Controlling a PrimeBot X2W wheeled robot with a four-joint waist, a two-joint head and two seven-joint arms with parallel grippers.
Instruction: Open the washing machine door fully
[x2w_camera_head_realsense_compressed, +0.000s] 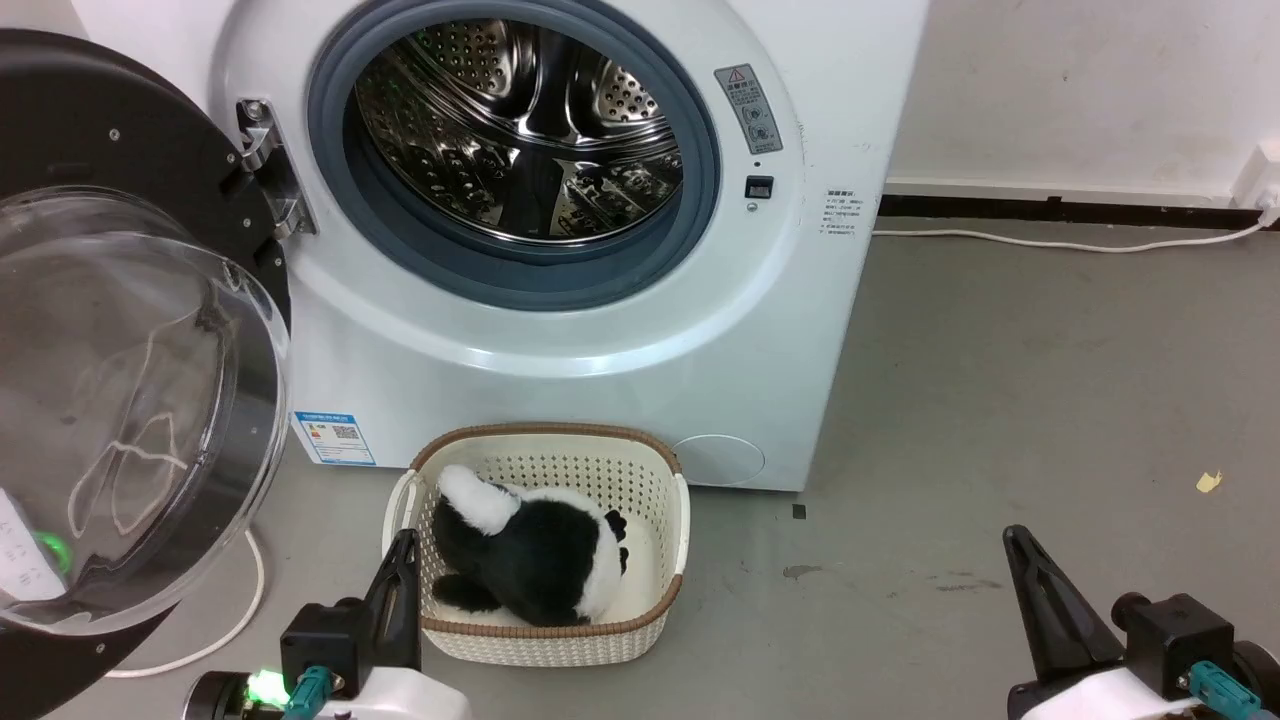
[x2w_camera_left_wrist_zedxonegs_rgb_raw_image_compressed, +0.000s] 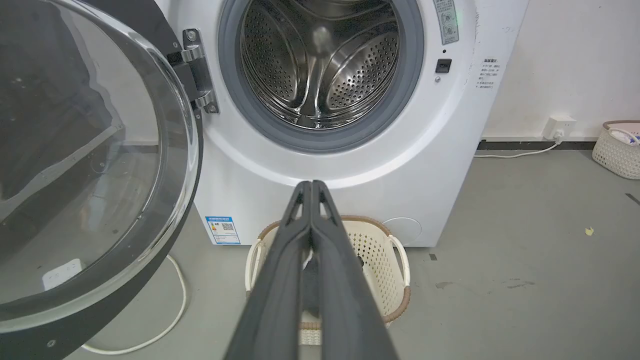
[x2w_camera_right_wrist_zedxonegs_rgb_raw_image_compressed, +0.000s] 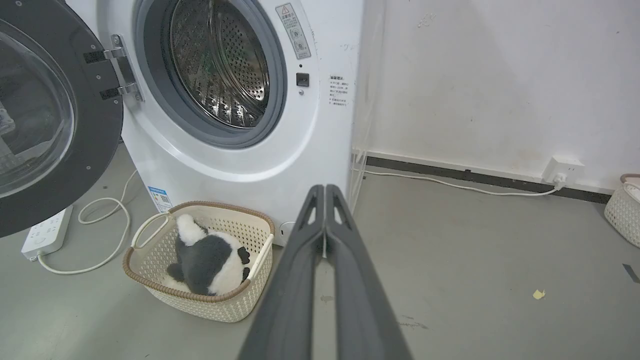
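The white washing machine (x2w_camera_head_realsense_compressed: 560, 330) stands ahead with its steel drum (x2w_camera_head_realsense_compressed: 520, 130) exposed inside the grey rubber ring. The washing machine door (x2w_camera_head_realsense_compressed: 120, 390), a black disc with a clear bulging window, hangs swung out on its hinge (x2w_camera_head_realsense_compressed: 270, 165) at the left; it also appears as the washing machine door (x2w_camera_left_wrist_zedxonegs_rgb_raw_image_compressed: 85, 165) and the washing machine door (x2w_camera_right_wrist_zedxonegs_rgb_raw_image_compressed: 45, 115). My left gripper (x2w_camera_head_realsense_compressed: 403, 545) is shut and empty, low in front of the basket, well clear of the door. My right gripper (x2w_camera_head_realsense_compressed: 1015, 540) is shut and empty at lower right. The wrist views show the left gripper (x2w_camera_left_wrist_zedxonegs_rgb_raw_image_compressed: 311, 186) and right gripper (x2w_camera_right_wrist_zedxonegs_rgb_raw_image_compressed: 325, 190) with fingers pressed together.
A cream wicker basket (x2w_camera_head_realsense_compressed: 660, 500) holding a black-and-white plush toy (x2w_camera_head_realsense_compressed: 530, 555) sits on the floor before the machine. A white cable (x2w_camera_head_realsense_compressed: 230, 620) loops under the door, and a power strip (x2w_camera_right_wrist_zedxonegs_rgb_raw_image_compressed: 45, 232) lies there. Another basket (x2w_camera_left_wrist_zedxonegs_rgb_raw_image_compressed: 620, 150) stands at the far right wall.
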